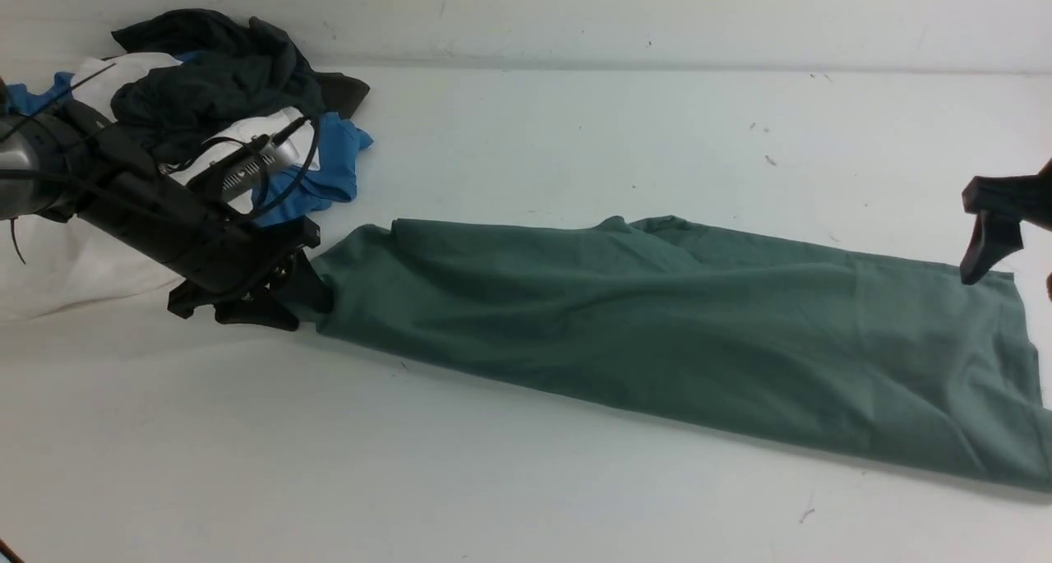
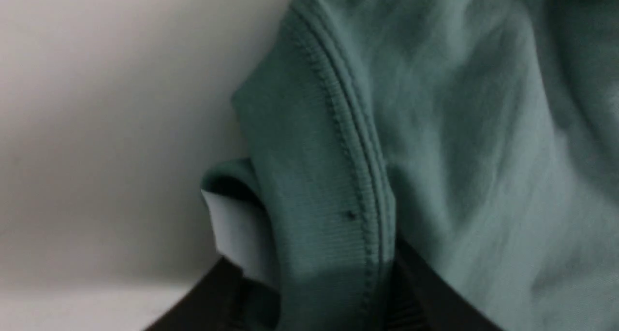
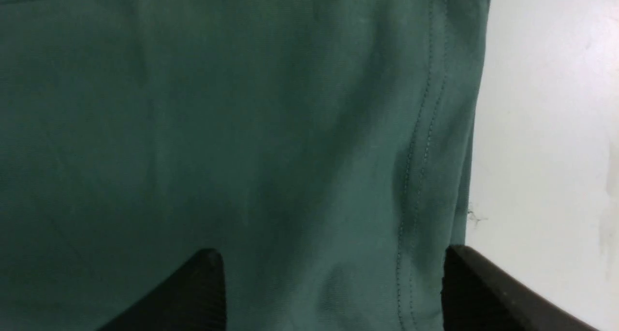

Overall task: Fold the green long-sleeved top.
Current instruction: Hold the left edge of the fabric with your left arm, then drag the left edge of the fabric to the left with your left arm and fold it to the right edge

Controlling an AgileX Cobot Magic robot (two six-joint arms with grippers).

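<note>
Green top [image 1: 657, 325], left hand [image 1: 308, 293] closing on it, ends beneath spread right hand [image 3: 333, 273]

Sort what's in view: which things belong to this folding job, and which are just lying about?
Job: sage-green jersey long-sleeved top; left gripper, closing on its left end; right gripper, open over its right end.
Lying about: crumpled dark grey garment, white garment, blue garment, heaped far left on the white table.

The long-sleeved top [image 1: 657, 325] lies across the bench [image 1: 526, 481], left to right; a clothes pile [image 1: 214, 86] sits behind its left end.
</note>
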